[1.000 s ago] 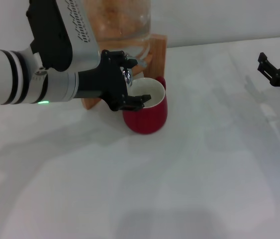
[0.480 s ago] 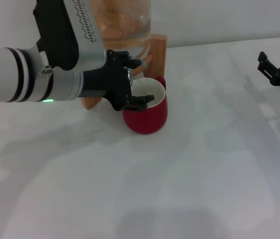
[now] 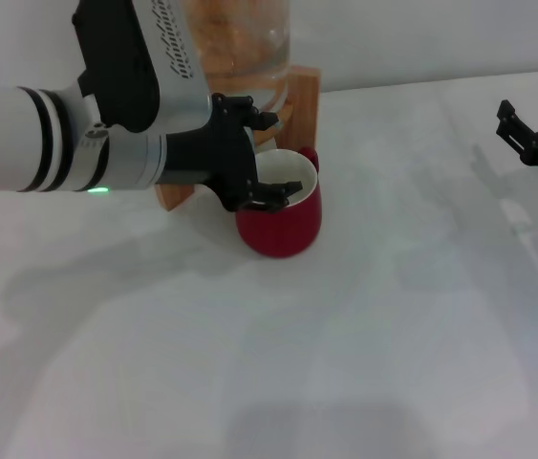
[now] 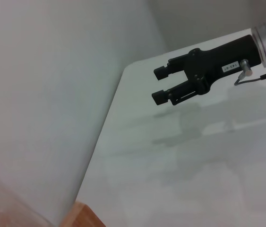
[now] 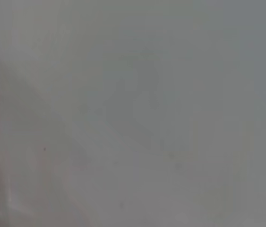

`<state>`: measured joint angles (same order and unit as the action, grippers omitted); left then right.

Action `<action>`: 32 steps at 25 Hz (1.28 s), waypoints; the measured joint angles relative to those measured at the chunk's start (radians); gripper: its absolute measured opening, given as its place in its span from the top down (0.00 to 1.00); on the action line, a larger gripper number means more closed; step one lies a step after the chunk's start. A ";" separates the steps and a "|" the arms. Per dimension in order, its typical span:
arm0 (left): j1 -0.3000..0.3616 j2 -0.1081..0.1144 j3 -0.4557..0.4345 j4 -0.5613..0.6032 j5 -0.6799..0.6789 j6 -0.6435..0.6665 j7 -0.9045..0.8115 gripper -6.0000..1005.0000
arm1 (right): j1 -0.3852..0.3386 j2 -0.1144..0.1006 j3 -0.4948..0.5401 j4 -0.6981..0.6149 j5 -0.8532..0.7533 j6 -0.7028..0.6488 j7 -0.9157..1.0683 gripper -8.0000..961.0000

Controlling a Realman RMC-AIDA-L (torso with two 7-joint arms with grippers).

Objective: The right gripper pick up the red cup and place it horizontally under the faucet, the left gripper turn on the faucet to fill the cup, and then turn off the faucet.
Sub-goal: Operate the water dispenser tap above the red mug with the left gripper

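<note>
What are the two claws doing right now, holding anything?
Left gripper: open, fingers spread around the faucet above the red cup, gripping nothing.
Right gripper: open and empty, off to the robot's right above the table.

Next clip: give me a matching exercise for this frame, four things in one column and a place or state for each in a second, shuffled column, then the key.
1. red cup
2. left gripper
3. right gripper
4. wooden stand

A. open, empty, far off at the table's right edge
B. holds up the glass dispenser
C. upright on the table, below the dispenser
D. at the faucet, above the cup's rim

Pairs: 1-C, 2-D, 3-A, 4-B
</note>
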<state>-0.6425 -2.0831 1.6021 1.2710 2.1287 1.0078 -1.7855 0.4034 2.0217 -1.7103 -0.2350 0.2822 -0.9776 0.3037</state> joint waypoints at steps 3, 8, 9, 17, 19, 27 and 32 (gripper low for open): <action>-0.004 0.000 0.000 -0.010 0.000 0.000 0.000 0.19 | 0.000 0.000 0.000 0.000 0.000 0.000 0.000 0.14; -0.005 0.000 -0.002 -0.013 0.000 0.000 0.002 0.19 | 0.000 0.000 0.000 -0.003 0.000 0.000 0.000 0.14; -0.006 0.000 -0.004 -0.015 -0.001 0.000 0.003 0.19 | 0.000 0.000 0.000 -0.003 0.000 0.000 0.000 0.14; -0.012 0.001 -0.008 -0.023 -0.001 -0.003 0.011 0.19 | 0.000 0.000 0.000 -0.007 0.000 0.001 0.000 0.14; -0.016 0.001 -0.008 -0.030 -0.001 -0.004 0.012 0.19 | 0.000 0.000 0.000 -0.007 0.000 0.001 0.000 0.14; -0.030 0.002 -0.008 -0.048 0.000 -0.012 0.025 0.19 | 0.002 0.000 0.000 -0.009 0.000 0.001 0.000 0.14; -0.038 0.002 -0.008 -0.048 -0.001 -0.012 0.026 0.19 | 0.002 0.000 0.000 -0.009 0.000 0.001 0.000 0.14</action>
<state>-0.6801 -2.0815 1.5938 1.2230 2.1276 0.9963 -1.7595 0.4050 2.0217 -1.7103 -0.2441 0.2822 -0.9771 0.3037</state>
